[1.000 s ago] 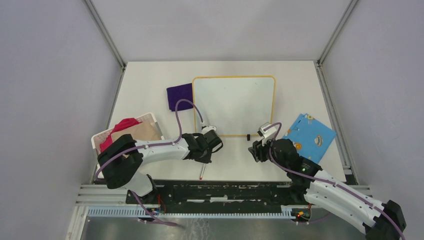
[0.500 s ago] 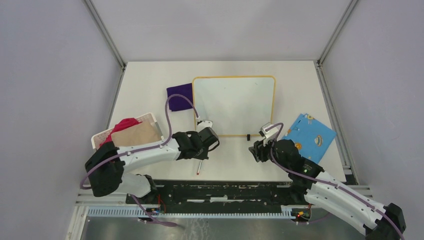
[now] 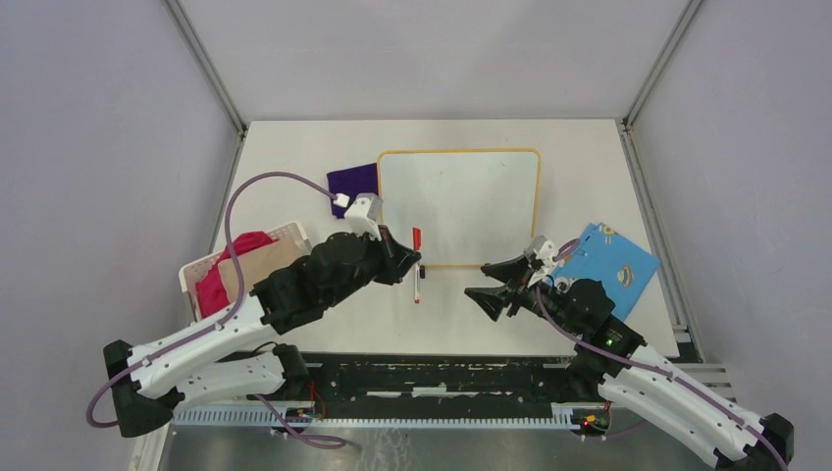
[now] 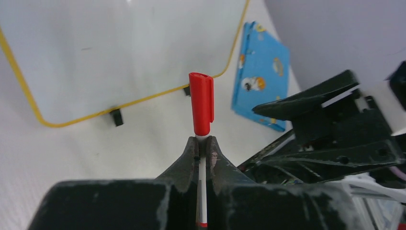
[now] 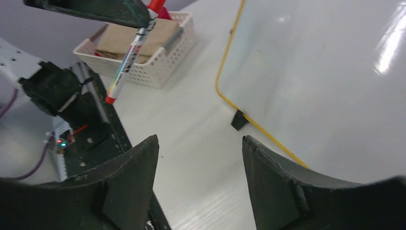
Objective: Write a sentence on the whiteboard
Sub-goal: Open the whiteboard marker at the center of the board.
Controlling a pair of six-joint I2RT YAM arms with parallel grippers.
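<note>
White table (image 3: pixel 294 157): one whiteboard (image 3: pixel 459 206) at centre, two black feet on its near edge. Left gripper (image 4: pixel 204 146) just before board, clamped on one red-capped marker (image 4: pixel 201 108); label print unreadable. Right gripper (image 3: pixel 488 282) by board's near-right corner, jaws wide. One blue card (image 3: pixel 608 267) right of board.

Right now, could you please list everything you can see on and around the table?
whiteboard: one, white with a yellow frame, far middle of the table, no writing visible
marker: one, red cap and white barrel, held above the table
cloth: one, purple, beside the whiteboard's left edge
basket: one, white, left side, holding red fabric and a tan piece
card: one, blue with cartoon prints, right of the whiteboard
table: one, white
left tool: one, black, shut on the marker
right tool: one, black, open, empty
</note>
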